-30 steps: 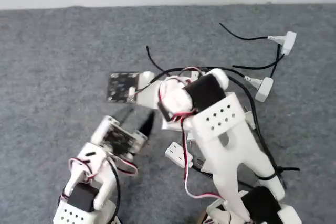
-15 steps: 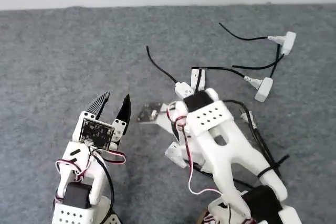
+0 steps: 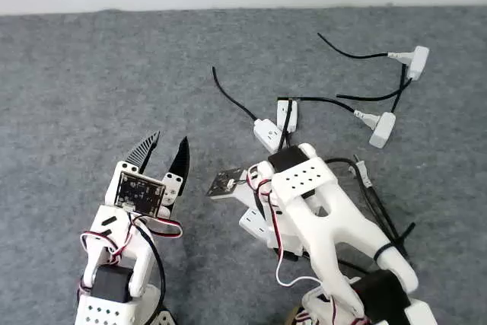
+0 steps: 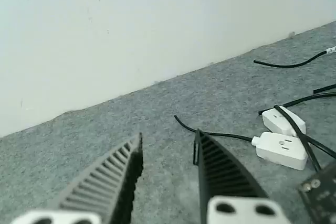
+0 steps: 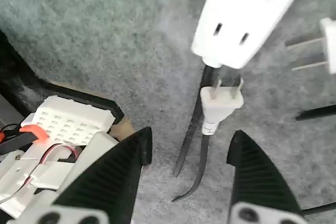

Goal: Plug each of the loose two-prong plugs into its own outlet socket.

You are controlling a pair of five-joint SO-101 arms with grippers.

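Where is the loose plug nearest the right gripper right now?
In the right wrist view the plug lies on the grey mat ahead of the open right gripper, prongs pointing at a white outlet socket.

A white two-prong plug (image 5: 221,100) lies flat, unplugged, prongs pointing at a white outlet socket (image 5: 247,11) just beyond. Four more white sockets lie farther off: a centre pair (image 3: 266,135) close together, a far-right pair (image 3: 383,129) apart.

left gripper (image 3: 167,144) hovers with jaws apart, while the right gripper (image 5: 191,140), apparently pointing downward, is likewise spread.
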